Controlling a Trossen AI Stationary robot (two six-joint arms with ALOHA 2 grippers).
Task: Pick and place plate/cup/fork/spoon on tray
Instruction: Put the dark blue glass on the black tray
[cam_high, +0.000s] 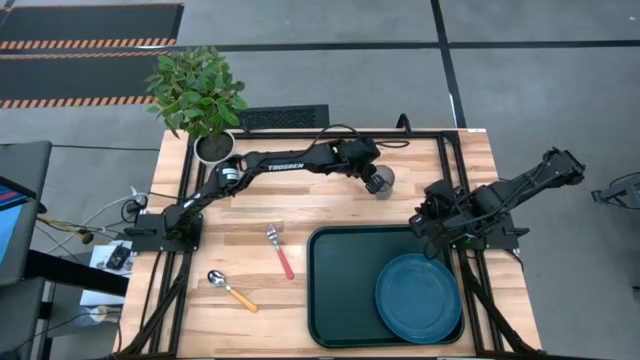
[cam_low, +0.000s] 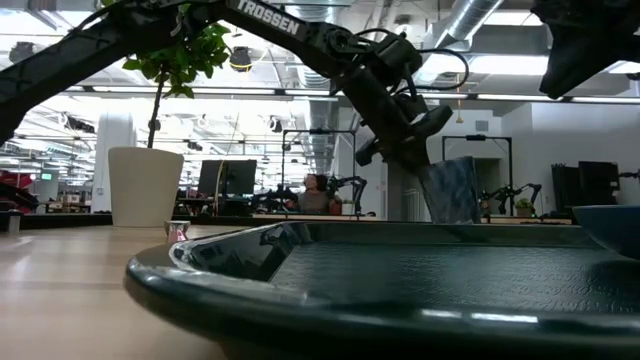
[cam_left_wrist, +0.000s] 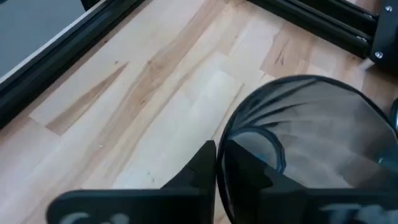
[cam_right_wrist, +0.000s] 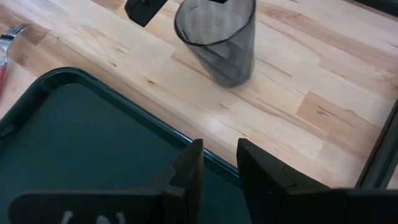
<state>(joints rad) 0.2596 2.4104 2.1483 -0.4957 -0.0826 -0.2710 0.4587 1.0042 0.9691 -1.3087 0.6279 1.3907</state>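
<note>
From straight overhead we see the whole worktop (cam_high: 330, 200). Our low view sits at the tray (cam_low: 400, 290) rim, facing the room. Both wrist views look closely down, sharing the cup (cam_left_wrist: 305, 143).

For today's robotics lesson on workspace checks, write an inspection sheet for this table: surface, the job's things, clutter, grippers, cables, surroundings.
Surface: wooden table, black frame rails.
Job's things: plate on the tray; cup tilted, in the left gripper, beyond the tray's far edge; fork and spoon on the table left of the tray.
Clutter: potted plant at the far left corner.
Grippers: left gripper shut on the cup; right gripper slightly open, empty, over the tray's far edge.
Cables: loose wires off the table's left edge.
Surroundings: grey floor, striped mats.
</note>
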